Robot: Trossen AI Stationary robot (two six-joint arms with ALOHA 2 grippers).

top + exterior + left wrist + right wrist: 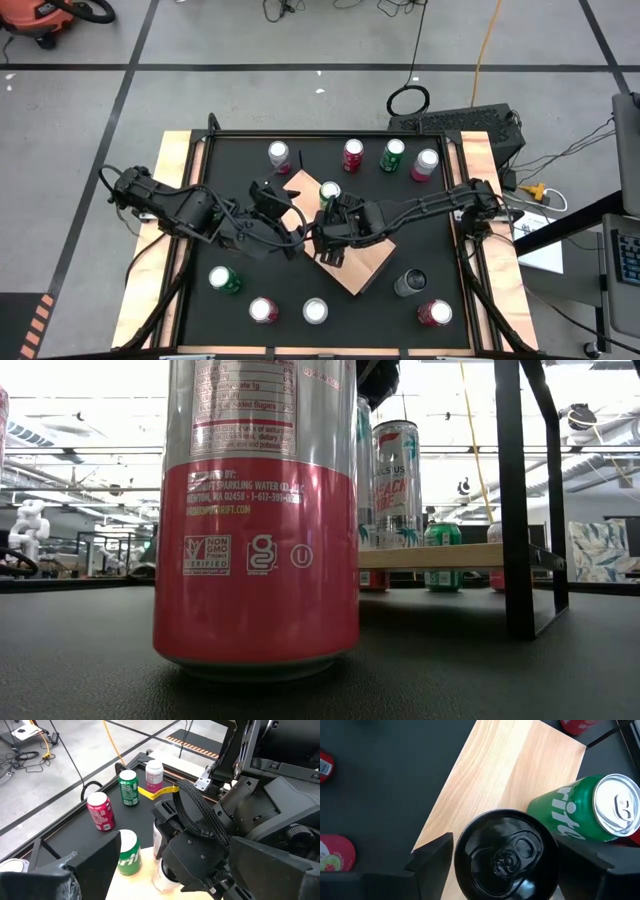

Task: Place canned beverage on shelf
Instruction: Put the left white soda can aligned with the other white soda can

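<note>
Can vs fingers: dark-topped can (pixel 506 854) stands upright on shelf (pixel 505 775), between right gripper (pixel 507 857) fingers.
Fingers: spread beside it, not visibly pinching.
Left gripper (pixel 262 222): spread wide, nearby.

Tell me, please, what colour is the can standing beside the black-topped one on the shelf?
Green can, white lettering, silver top; clearest in the right wrist view.

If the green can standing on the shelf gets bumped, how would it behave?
The green can stands upright on the shelf, tall and narrow, so a high nudge would probably tip it, and on its side it would likely roll. Its tab looks unopened, so it is probably full, fairly heavy. Its smooth wall may slip between fingers.
</note>
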